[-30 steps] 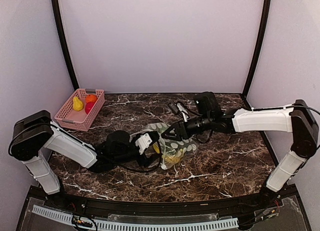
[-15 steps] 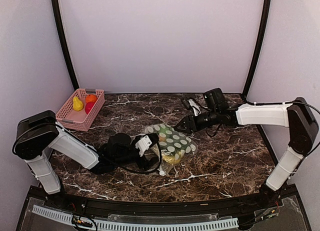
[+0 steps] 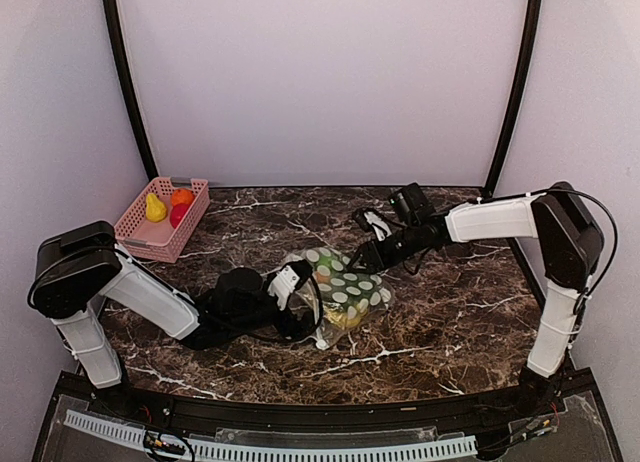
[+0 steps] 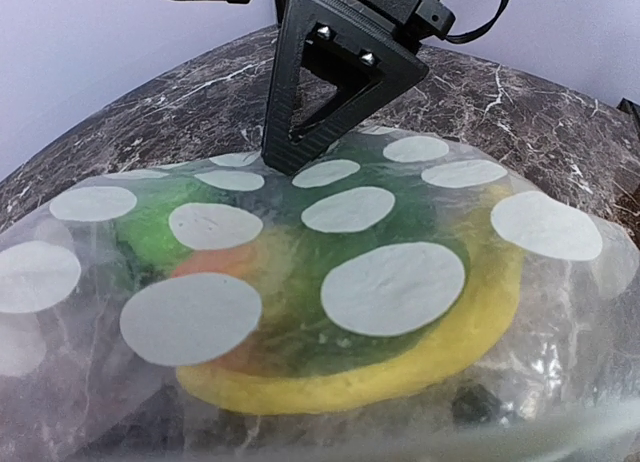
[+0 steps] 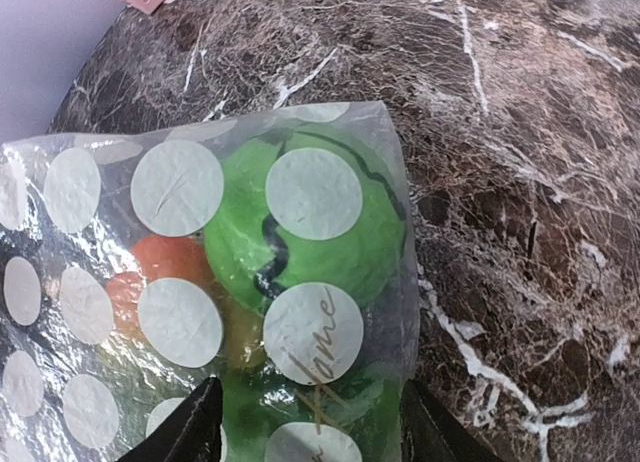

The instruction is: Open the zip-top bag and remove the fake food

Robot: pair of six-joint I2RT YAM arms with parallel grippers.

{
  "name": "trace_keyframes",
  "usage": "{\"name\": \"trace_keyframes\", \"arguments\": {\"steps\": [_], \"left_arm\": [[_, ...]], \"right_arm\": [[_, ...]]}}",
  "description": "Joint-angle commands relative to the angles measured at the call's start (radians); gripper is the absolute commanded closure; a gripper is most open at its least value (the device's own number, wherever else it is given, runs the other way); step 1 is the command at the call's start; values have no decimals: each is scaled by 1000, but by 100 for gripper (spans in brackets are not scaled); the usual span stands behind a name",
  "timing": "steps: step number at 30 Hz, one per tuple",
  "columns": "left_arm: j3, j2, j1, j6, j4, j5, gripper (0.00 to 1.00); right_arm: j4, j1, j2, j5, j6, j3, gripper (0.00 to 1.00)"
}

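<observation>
A second ago the right gripper (image 3: 362, 263) was over the middle of a bunched-up zip-top bag (image 3: 345, 287). Half a second ago it had pulled off toward the far right, and now it is back at the bag's far edge. The bag has meanwhile settled flat, showing more of its dotted green face. The right gripper's jaws stand well apart over that end of the bag, one black fingertip (image 4: 290, 157) touching the dotted face and nothing clamped between them. The left gripper (image 3: 292, 282) sits at the bag's near-left side. It is wide open. The bag lies mid-table with its dotted face up, its long axis apparently running diagonally from far-left to near-right; which end carries the zip is unclear. Inside it the fake food (image 4: 330, 390) shows as a yellow banana, a green piece (image 5: 300, 247) and an orange one (image 5: 165, 260). Bare marble table (image 3: 450, 317) lies open to the right and toward the near edge. The pink basket (image 3: 140, 238) stands well apart in the far-left corner.
</observation>
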Motion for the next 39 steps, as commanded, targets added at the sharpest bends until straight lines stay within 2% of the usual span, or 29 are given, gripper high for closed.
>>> {"name": "trace_keyframes", "arguments": {"steps": [1, 10, 19, 26, 29, 39], "left_arm": [[-12, 22, 9, -138, 16, -20, 8], [0, -16, 19, -482, -74, 28, 12], [-50, -69, 18, -736, -28, 84, 14], [10, -11, 18, -830, -37, 154, 15], [26, 31, 16, -889, 23, 188, 17], [124, 148, 16, -945, 79, 256, 21]], "right_arm": [[-8, -6, 54, -73, -17, 30, 51], [70, -9, 8, -119, 18, -83, 100], [196, -24, -112, -126, 97, -195, 100], [286, -24, -154, -173, 145, -252, 100], [314, -22, -162, -194, 158, -277, 100], [375, 26, -144, -237, 168, -304, 100]]}}
